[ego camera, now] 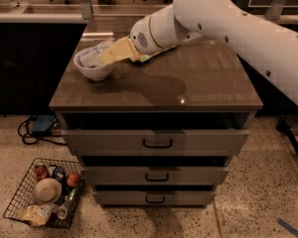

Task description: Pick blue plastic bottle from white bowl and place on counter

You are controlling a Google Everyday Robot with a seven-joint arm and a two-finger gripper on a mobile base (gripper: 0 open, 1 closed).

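Note:
The white bowl (92,69) stands at the back left of the grey-brown counter (188,86). A pale blue plastic bottle (93,53) lies inside it, partly hidden. My gripper (105,57), beige at the end of the white arm (223,21), reaches down from the right into the bowl and lies against the bottle. The arm crosses above the back of the counter.
A green packet (156,53) lies on the counter under the wrist. The cabinet's three black-handled drawers (157,143) face the camera. A wire basket (42,192) with several items sits on the floor at the lower left. Dark cabinets stand to the left.

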